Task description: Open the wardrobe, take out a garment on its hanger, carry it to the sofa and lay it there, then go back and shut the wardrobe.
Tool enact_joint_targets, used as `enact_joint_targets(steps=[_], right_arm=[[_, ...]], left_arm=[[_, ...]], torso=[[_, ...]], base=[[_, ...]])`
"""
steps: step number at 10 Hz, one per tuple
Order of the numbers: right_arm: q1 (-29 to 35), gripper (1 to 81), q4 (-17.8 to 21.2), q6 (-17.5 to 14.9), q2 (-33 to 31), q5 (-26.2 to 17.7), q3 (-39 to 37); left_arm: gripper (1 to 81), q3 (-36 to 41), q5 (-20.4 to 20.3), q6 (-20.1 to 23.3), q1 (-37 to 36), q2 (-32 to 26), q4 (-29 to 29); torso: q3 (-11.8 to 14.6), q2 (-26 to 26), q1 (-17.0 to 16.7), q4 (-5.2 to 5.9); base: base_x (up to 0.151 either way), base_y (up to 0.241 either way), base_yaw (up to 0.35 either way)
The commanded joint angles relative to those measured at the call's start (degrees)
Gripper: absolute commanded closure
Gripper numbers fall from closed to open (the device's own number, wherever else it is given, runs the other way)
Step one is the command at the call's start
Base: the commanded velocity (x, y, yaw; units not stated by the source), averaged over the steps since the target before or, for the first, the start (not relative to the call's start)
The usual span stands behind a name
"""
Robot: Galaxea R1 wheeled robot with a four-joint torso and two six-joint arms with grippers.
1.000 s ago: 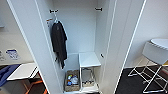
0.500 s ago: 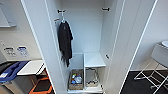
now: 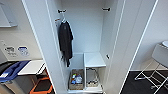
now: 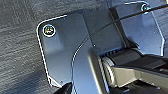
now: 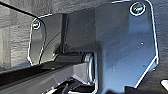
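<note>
Both wardrobe (image 3: pixel 117 50) doors stand open — dark shirt (image 3: pixel 65 41) hanging inside; either end effector's state: cannot tell.

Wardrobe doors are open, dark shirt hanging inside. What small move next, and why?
Probably lift one arm toward an open door to start swinging it shut: the wardrobe stands open close ahead, the dark shirt is the one garment on its rail, and both wrist views face carpet.

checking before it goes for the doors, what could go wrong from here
The wardrobe stands open with both doors swung wide, so an arm or the base might clip a door. The dark shirt hangs near the left side and could get pinched when that door closes. The white stool stands close on the right, a snag risk.
</note>
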Motion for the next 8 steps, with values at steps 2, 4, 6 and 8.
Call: enact_joint_targets(steps=[2, 4, 6, 8], right_arm=[[2.3, 1.0, 0.1, -0.1, 0.4, -2.4, 0.1], [2.6, 1.0, 0.3, -0.1, 0.5, -2.7, 0.3], [2.5, 1.0, 0.4, 0.1, 0.5, -2.7, 0.4], [2.4, 1.0, 0.2, 0.0, 0.5, -2.6, 0.4]], left_arm=[[1.0, -0.1, 3.5, -0.2, -2.8, 0.0, -0.5], [1.0, -0.1, 3.5, -0.2, -2.8, 0.0, -0.5], [1.0, -0.1, 3.5, -0.2, -2.8, 0.1, -0.4], [1.0, -0.1, 3.2, -0.2, -2.6, 0.4, -0.4]], torso=[[0.0, 0.0, 0.0, 0.00], [0.0, 0.0, 0.0, 0.00], [0.0, 0.0, 0.0, 0.00], [0.1, -0.1, 0.0, 0.00]], base=[[0.000, 0.000, 0.000], [0.000, 0.000, 0.000], [0.101, 0.000, 0.000], [0.141, 0.000, 0.000]])
